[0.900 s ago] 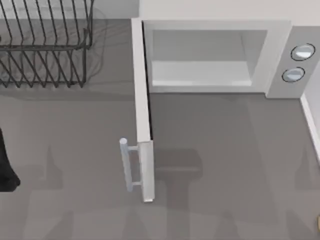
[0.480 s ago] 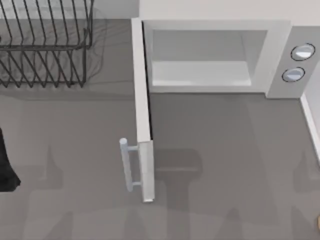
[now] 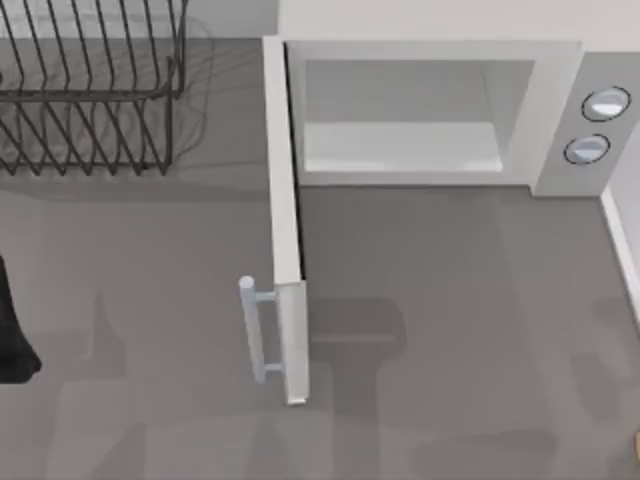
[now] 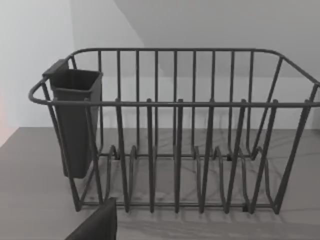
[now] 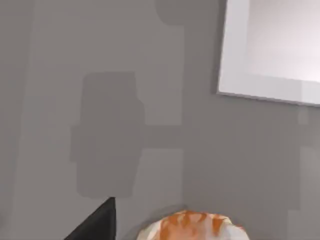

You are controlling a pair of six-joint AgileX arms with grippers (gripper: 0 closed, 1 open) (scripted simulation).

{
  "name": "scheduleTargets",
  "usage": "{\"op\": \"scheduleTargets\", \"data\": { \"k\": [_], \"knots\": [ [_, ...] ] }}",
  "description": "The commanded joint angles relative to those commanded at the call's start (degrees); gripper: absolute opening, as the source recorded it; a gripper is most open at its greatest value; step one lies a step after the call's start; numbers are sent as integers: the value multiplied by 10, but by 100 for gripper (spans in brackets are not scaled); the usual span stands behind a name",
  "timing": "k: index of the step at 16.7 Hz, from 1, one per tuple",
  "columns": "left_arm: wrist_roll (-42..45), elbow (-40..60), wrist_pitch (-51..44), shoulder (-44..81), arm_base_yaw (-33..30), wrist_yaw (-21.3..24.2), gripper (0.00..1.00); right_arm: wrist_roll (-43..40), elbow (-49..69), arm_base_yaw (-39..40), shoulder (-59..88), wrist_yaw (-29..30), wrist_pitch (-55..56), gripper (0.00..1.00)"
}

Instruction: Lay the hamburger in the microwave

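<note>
1. Looking down from the top view, I see the microwave (image 3: 430, 110) across the upper middle and upper right of the frame, its door (image 3: 285, 220) swung fully open and jutting toward the lower centre.
2. The pale bar handle (image 3: 256, 330) sits on the door's outer face, near its free end, and the two round knobs (image 3: 596, 125) are stacked on the grey panel at the upper right.
3. The cavity is lit and white inside, with the grey counter (image 3: 450, 300) spread in front of it.
4. A black wire rack (image 3: 90, 90) stands in the upper left of the top view, well apart from the microwave door.
5. In the left wrist view the same rack (image 4: 175, 130) faces the camera, a dark cup-like holder (image 4: 74, 120) hung on one end of it.
6. My left arm shows as a dark shape (image 3: 12, 335) at the left edge of the top view; I cannot tell how its tool is set.
7. The hamburger (image 5: 192, 227) appears at the lower centre of the right wrist view, orange streaks on a pale bun, close under the camera, with a dark tool finger (image 5: 97, 222) just beside it.
8. A sliver of tan (image 3: 637, 443) shows at the lower right edge of the top view, well apart from the cavity.
9. Whether the right tool is pinching the hamburger, I cannot tell.
</note>
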Motion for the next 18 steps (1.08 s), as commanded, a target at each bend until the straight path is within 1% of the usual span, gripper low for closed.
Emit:
{"op": "scheduleTargets", "data": {
  "k": [4,8,15,18],
  "knots": [
    [0,0,0,0,0,0,100,-8,89,16,157,0,-123,100],
    [0,0,0,0,0,0,100,-13,148,25,254,2,-195,100],
    [0,0,0,0,0,0,100,-14,157,25,271,2,-206,100],
    [0,0,0,0,0,0,100,-14,135,27,293,2,-165,100]
  ]
}}
